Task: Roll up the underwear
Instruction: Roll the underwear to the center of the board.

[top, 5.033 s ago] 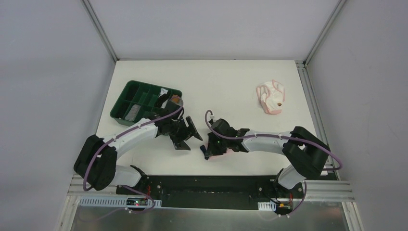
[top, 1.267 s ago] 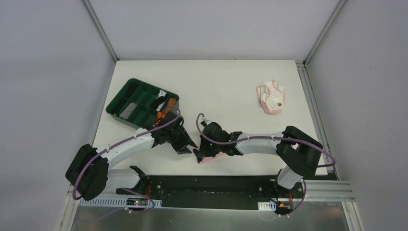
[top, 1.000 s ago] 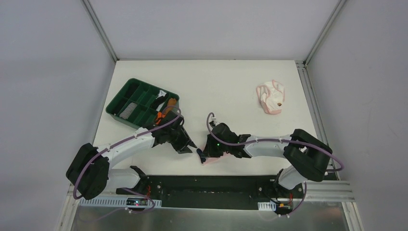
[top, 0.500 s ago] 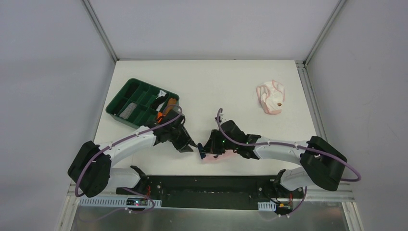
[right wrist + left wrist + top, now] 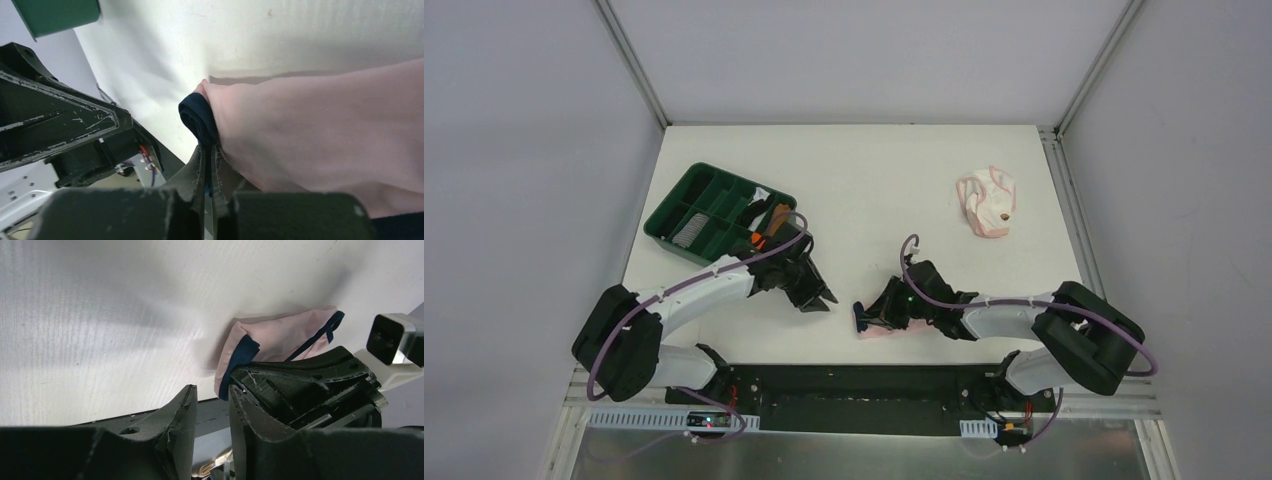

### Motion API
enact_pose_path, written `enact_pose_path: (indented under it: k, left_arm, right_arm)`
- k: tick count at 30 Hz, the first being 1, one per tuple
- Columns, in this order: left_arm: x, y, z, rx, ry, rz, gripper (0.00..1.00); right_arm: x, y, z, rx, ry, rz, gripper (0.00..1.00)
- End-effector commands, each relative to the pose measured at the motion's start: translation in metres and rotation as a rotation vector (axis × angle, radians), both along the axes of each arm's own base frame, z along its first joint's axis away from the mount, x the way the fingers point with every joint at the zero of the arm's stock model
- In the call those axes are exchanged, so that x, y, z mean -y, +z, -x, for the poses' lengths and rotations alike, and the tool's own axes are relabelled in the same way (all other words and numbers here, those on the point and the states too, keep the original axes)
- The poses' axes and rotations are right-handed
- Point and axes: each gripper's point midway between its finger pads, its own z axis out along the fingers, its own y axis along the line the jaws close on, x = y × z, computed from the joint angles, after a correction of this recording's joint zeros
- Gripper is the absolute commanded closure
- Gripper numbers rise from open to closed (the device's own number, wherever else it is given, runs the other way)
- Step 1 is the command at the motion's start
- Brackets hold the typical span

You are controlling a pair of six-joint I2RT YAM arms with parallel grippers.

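Note:
The pink underwear (image 5: 882, 331) with dark navy edging lies folded near the table's front edge, its navy hem (image 5: 199, 117) bunched at the left end. My right gripper (image 5: 864, 318) is shut on that navy hem, which shows pinched between the fingers (image 5: 209, 150) in the right wrist view. My left gripper (image 5: 821, 298) hovers just left of the fabric with a narrow gap between its jaws (image 5: 210, 397) and nothing in it. In the left wrist view the pink underwear (image 5: 285, 335) sits beyond the fingertips. The paler underwear (image 5: 986, 205) lies crumpled at the far right.
A green divided tray (image 5: 686, 205) holding rolled cloths stands at the left, just behind my left arm. The table's front edge (image 5: 824, 362) runs close under both grippers. White tabletop (image 5: 874, 180) lies between the tray and the pale underwear.
My right gripper has turned in place, still pinching the navy hem. The left gripper drew slightly back toward the tray, and its jaws narrowed a lot.

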Motion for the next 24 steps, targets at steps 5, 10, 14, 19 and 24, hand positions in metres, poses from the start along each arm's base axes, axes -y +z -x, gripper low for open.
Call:
enact_pose_path:
  k: [5,10,14,19,24]
  left_arm:
    - [0.022,0.010,0.001,-0.005,-0.140,0.030,0.69]
    - [0.044,0.007,0.002,-0.023,-0.244,0.048,0.68]
    - [0.058,0.002,-0.002,-0.031,-0.264,0.071,0.76]
    - [0.073,-0.007,-0.007,-0.055,-0.292,0.090,0.85]
    - [0.080,-0.021,-0.005,-0.086,-0.326,0.075,0.82]
  right_arm:
    - [-0.007,0.011,-0.008,-0.046,-0.055,-0.146,1.00]
    - [-0.002,0.007,-0.006,-0.046,-0.056,-0.144,1.00]
    - [0.000,0.003,-0.002,-0.051,-0.034,-0.142,1.00]
    - [0.002,0.001,0.001,-0.057,-0.021,-0.140,1.00]
    - [0.003,0.000,0.002,-0.059,-0.020,-0.136,1.00]
